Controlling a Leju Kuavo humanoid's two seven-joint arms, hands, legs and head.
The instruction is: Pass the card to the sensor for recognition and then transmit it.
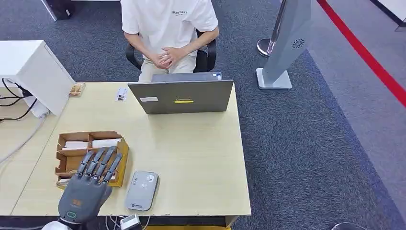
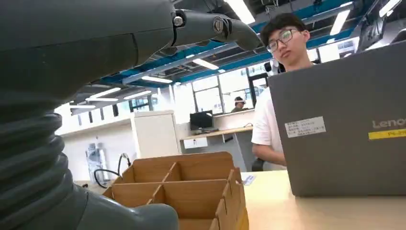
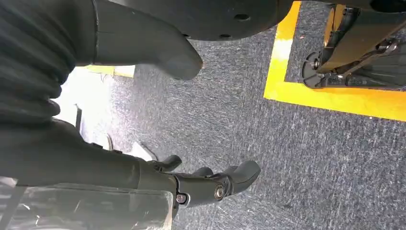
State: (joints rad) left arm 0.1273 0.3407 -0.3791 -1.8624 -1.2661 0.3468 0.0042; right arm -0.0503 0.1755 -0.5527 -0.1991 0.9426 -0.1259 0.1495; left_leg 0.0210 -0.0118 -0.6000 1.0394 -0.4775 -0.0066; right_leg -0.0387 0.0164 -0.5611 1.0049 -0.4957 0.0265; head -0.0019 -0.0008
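White cards [image 1: 91, 143] lie in the far compartments of a compartmented wooden box [image 1: 122, 148] at the near left of the bench [image 1: 191, 153]. The left hand [image 1: 88, 184] hovers over the box's near part, its fingers [image 1: 103, 163] straight, spread a little and holding nothing. Just right of the box, near the bench's front edge, lies a grey card sensor [image 1: 141, 190]. At the far edge stands an open grey laptop [image 1: 181, 96], with a seated person [image 1: 167, 33] behind it, hands clasped. The right hand [image 3: 143, 158] hangs over grey carpet [image 3: 311, 158] beside a yellow floor line [image 3: 335, 98], its fingers [image 3: 215, 184] loosely extended and holding nothing.
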